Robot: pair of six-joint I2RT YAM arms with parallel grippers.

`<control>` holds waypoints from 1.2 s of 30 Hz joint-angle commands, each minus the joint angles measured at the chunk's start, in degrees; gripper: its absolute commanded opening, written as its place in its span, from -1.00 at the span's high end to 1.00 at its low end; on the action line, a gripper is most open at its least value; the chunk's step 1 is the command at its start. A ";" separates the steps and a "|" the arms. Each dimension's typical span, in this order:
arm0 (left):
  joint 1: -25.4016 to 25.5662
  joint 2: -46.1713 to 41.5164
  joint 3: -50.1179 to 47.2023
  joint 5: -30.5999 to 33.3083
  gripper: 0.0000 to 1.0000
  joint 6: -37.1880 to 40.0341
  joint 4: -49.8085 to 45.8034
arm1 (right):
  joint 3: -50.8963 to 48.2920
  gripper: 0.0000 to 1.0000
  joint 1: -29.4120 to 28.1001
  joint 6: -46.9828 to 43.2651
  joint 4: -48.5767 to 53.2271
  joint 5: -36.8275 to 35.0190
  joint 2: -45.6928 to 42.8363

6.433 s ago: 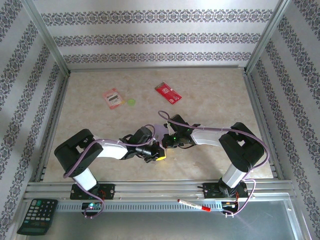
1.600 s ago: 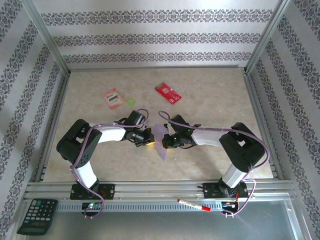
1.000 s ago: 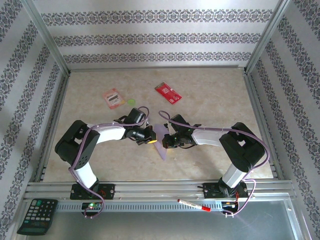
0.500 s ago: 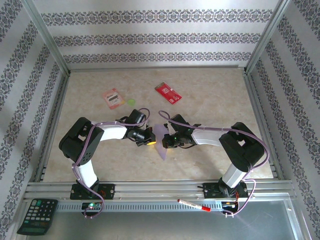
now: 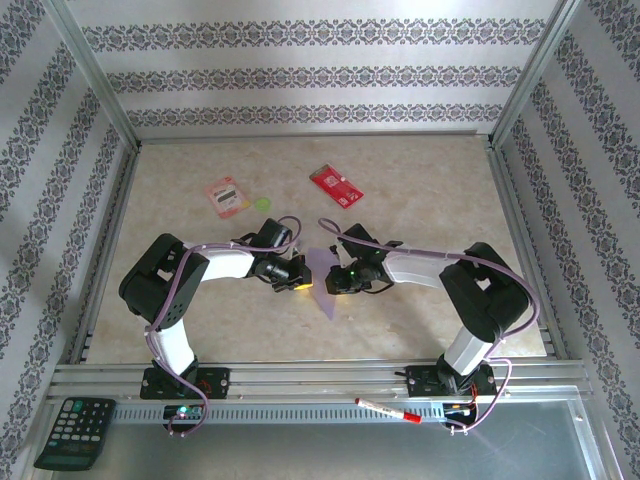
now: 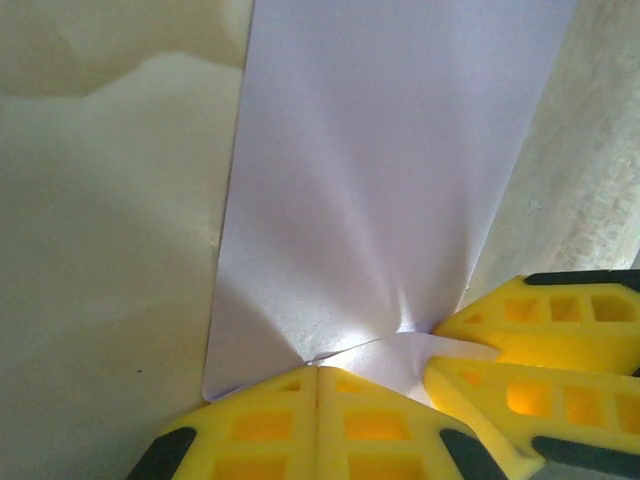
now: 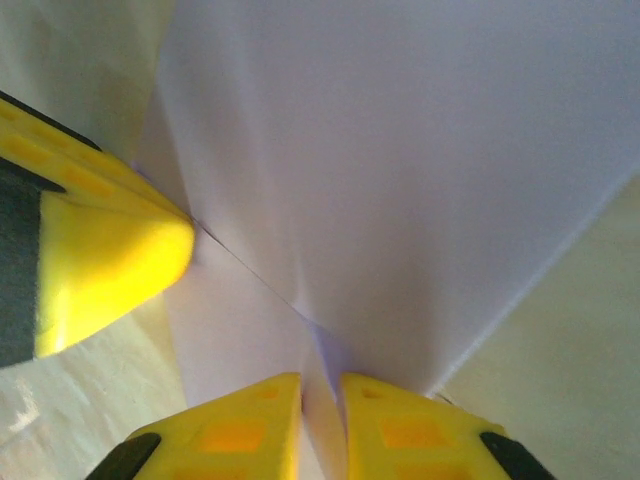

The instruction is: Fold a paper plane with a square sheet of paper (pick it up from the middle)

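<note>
Beige marbled bench sits inside patterned walls. Beyond and left of the sheet of paper, well apart, lies a pink-red packet. Just left of the sheet, the left gripper has its fingers pressed together on the paper's edge. The sheet, folded to a long near-pointing tip, lies mid-bench. Just right of it, the right gripper is opening around a raised flap. A clean crease likely needs both grips firm and an even pull along the fold. A red card lies beyond the sheet, and open bench spreads to its right.
</note>
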State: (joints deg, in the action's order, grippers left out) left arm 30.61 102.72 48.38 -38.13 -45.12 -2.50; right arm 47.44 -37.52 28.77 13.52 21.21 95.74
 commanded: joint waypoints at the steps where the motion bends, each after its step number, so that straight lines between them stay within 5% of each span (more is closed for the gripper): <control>1: -0.81 3.00 -2.22 3.61 1.00 2.12 -4.22 | 1.81 0.58 1.64 -2.30 7.73 -2.84 -4.19; 9: -0.80 3.06 -2.13 4.18 1.00 1.88 -4.36 | -1.95 0.59 -1.23 2.36 5.44 2.59 -13.37; 17: -0.81 3.15 -1.89 4.65 1.00 2.04 -4.86 | -2.06 0.79 -10.60 7.99 -3.53 4.57 -7.23; 26: -0.81 3.13 -1.91 4.79 1.00 2.80 -5.50 | -1.26 0.90 -10.00 5.33 -3.34 4.79 0.46; 36: -0.84 4.03 -1.17 5.22 1.00 4.29 -6.72 | -6.81 0.95 -8.50 5.76 -4.82 7.02 -0.95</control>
State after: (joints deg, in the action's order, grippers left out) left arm 30.46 103.00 48.42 -38.44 -42.83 -2.46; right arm 43.24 -46.59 34.57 7.62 27.22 95.50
